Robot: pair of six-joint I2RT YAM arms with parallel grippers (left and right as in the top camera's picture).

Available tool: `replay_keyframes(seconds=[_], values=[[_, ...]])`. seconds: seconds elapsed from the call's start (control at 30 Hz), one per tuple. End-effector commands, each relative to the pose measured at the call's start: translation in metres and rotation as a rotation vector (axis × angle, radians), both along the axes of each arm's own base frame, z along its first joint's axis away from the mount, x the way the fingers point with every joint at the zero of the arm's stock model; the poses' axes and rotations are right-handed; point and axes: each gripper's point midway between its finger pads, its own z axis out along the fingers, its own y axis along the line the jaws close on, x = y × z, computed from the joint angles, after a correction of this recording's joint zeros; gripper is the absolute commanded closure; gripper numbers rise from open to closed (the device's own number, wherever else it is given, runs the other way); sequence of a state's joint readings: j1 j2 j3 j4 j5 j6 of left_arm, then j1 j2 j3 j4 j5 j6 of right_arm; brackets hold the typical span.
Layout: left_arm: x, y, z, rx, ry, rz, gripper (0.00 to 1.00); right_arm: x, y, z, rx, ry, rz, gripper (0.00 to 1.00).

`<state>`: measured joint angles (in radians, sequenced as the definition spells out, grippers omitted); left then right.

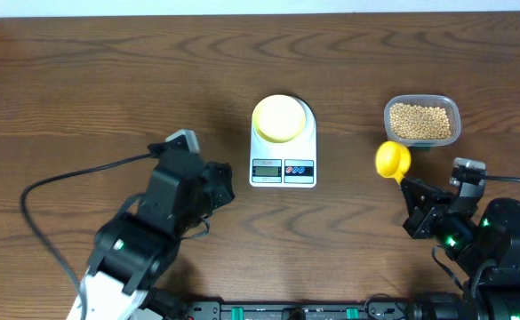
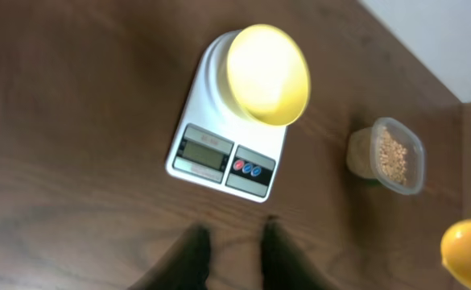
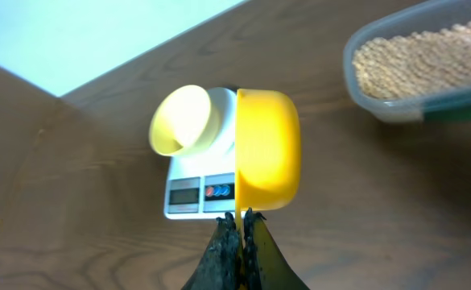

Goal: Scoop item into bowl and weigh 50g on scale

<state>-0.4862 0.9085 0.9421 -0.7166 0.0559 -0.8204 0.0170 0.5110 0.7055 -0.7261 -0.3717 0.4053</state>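
The pale yellow bowl stands empty on the white scale at mid-table. Tan beans fill a clear plastic container to the right. My right gripper is shut on the handle of a bright yellow scoop, held in the air just in front of the container. In the right wrist view the scoop stands on edge ahead of the closed gripper, partly hiding the scale. My left gripper hovers near the scale's front left, fingers slightly apart, holding nothing.
A black cable loops across the table left of the left arm. The table's far edge runs behind the bowl and container. The container and scoop show at the right of the left wrist view.
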Motion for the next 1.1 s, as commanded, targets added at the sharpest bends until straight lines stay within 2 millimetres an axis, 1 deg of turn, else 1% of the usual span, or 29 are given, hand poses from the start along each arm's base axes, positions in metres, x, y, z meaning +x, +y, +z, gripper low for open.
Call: replay_keyframes(seconds=[0.0, 0.03, 0.07, 0.1, 0.23, 0.3, 0.33, 0.43, 0.53, 0.7, 0.77, 0.93, 1.03, 1.07], values=[[0.009, -0.016, -0.031, 0.056, 0.099, -0.068, 0.93, 0.000, -0.006, 0.005, -0.034, -0.023, -0.006, 0.99], [0.012, -0.027, -0.044, 0.064, 0.136, -0.098, 0.92, -0.001, -0.001, 0.006, -0.017, -0.023, 0.021, 0.99], [0.014, -0.033, -0.050, 0.071, 0.152, -0.112, 0.92, -0.003, 0.002, 0.005, -0.001, -0.014, 0.036, 0.99], [0.016, -0.043, -0.061, 0.084, 0.174, -0.134, 0.93, -0.008, 0.010, 0.003, 0.045, 0.017, 0.068, 0.99], [0.016, -0.058, -0.080, 0.111, 0.214, -0.174, 0.93, -0.027, 0.042, 0.000, 0.200, 0.117, 0.233, 0.99], [0.015, -0.061, -0.085, 0.121, 0.227, -0.183, 0.92, -0.034, 0.054, 0.000, 0.269, 0.164, 0.305, 0.99], [0.014, -0.061, -0.087, 0.125, 0.234, -0.185, 0.93, -0.038, 0.063, 0.002, 0.334, 0.205, 0.357, 0.99], [0.013, -0.061, -0.087, 0.126, 0.236, -0.185, 0.93, -0.043, 0.076, 0.005, 0.425, 0.269, 0.446, 0.99], [0.011, -0.059, -0.089, 0.132, 0.247, -0.185, 0.93, -0.044, 0.081, 0.004, 0.466, 0.306, 0.479, 0.99], [0.008, -0.057, -0.091, 0.139, 0.261, -0.185, 0.92, -0.043, 0.081, 0.004, 0.461, 0.299, 0.482, 0.99], [0.008, -0.057, -0.091, 0.139, 0.261, -0.185, 0.93, -0.042, 0.080, 0.005, 0.423, 0.251, 0.510, 0.99], [0.007, -0.059, -0.091, 0.134, 0.264, -0.194, 0.93, -0.039, 0.080, 0.007, 0.411, 0.228, 0.512, 0.99], [0.005, -0.062, -0.091, 0.135, 0.262, -0.204, 0.93, -0.037, 0.077, 0.003, 0.382, 0.222, 0.497, 0.99], [0.003, -0.065, -0.091, 0.137, 0.261, -0.214, 0.93, -0.031, 0.072, -0.004, 0.323, 0.206, 0.466, 0.99]])
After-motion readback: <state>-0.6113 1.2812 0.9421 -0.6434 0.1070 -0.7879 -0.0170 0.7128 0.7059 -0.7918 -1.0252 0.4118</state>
